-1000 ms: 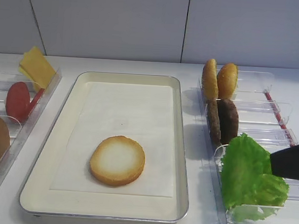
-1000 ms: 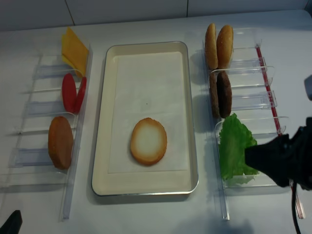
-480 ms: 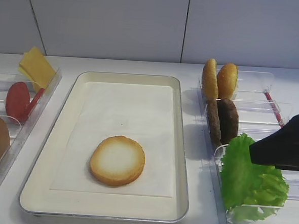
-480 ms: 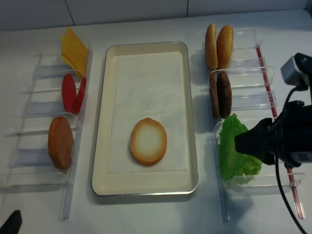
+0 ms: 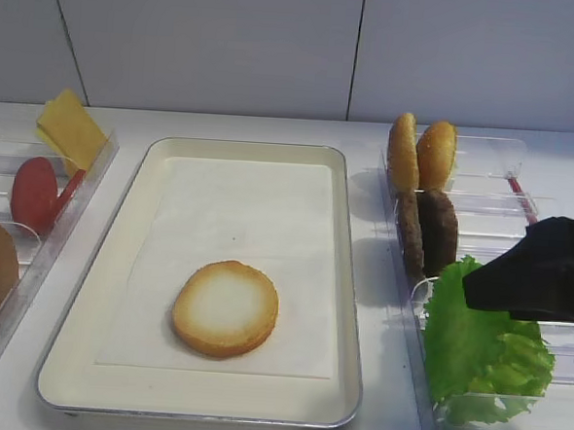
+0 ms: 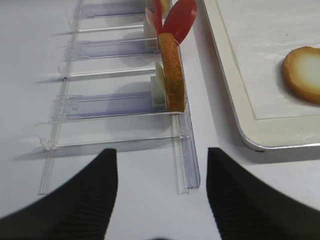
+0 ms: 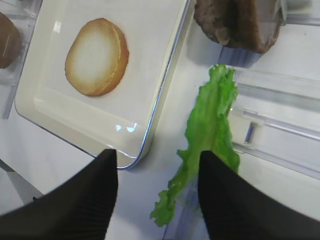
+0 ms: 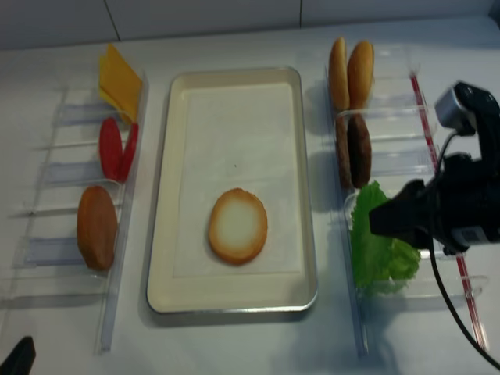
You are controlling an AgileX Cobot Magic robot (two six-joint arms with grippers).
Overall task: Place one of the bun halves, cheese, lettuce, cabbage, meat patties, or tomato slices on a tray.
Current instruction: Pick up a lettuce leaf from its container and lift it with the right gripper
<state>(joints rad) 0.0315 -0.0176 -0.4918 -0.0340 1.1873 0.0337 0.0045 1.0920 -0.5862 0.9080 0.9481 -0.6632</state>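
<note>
Right hand [image 8: 384, 219] matte black, tapered; grey camera block, black cable behind.

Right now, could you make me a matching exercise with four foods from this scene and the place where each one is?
Foods:
1. cut bun half
2. lettuce
3. cheese
4. meat patties

Places:
A. far left rack
B. on the tray
C. right rack, behind the lettuce
D. right rack, nearest compartment

Pairs: 1-B, 2-D, 3-A, 4-C
</note>
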